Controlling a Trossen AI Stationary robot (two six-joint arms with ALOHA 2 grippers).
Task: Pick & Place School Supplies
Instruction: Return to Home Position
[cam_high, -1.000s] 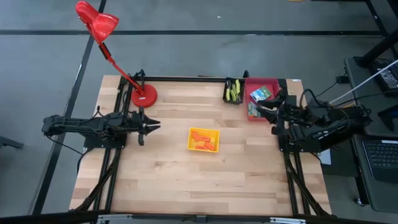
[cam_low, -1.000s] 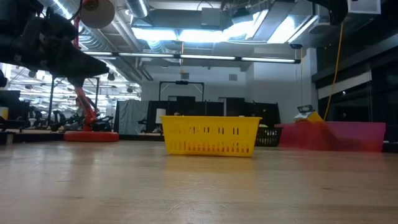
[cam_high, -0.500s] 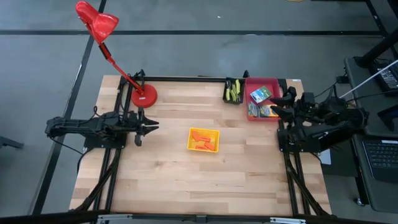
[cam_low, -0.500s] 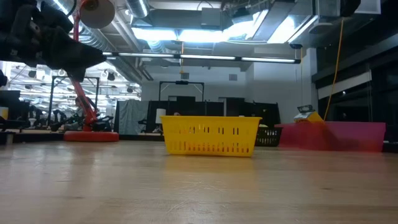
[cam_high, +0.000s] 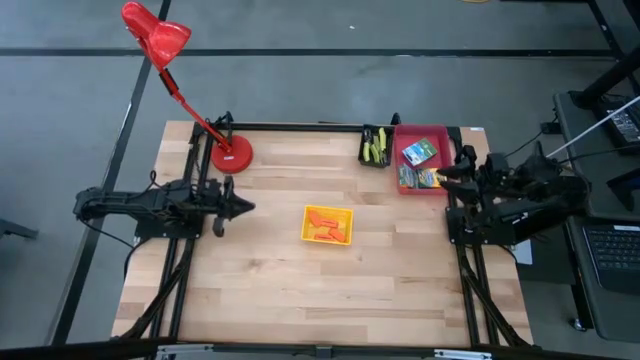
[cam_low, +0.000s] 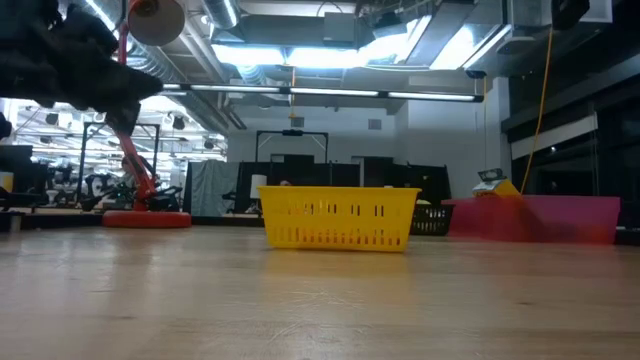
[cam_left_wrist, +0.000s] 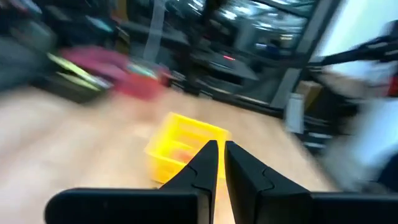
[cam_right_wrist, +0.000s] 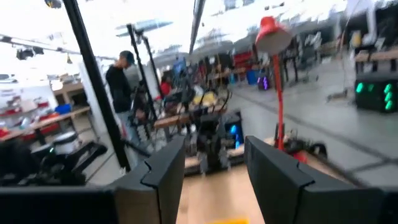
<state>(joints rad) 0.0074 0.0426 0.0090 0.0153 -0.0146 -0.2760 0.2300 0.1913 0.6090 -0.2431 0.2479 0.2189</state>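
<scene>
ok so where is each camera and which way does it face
High: above the table, straight down; both arms, left hand, right hand.
Low: table height, level across at the yellow bin; left arm top left.
Left wrist: on the left arm, past its shut fingers to the bin.
Right wrist: on the right arm, past open fingers to the lamp.
Shared: high, low, left wrist all show the bin.

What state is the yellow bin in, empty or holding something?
Holding something: the high view shows orange pieces lying inside the yellow bin.
</scene>
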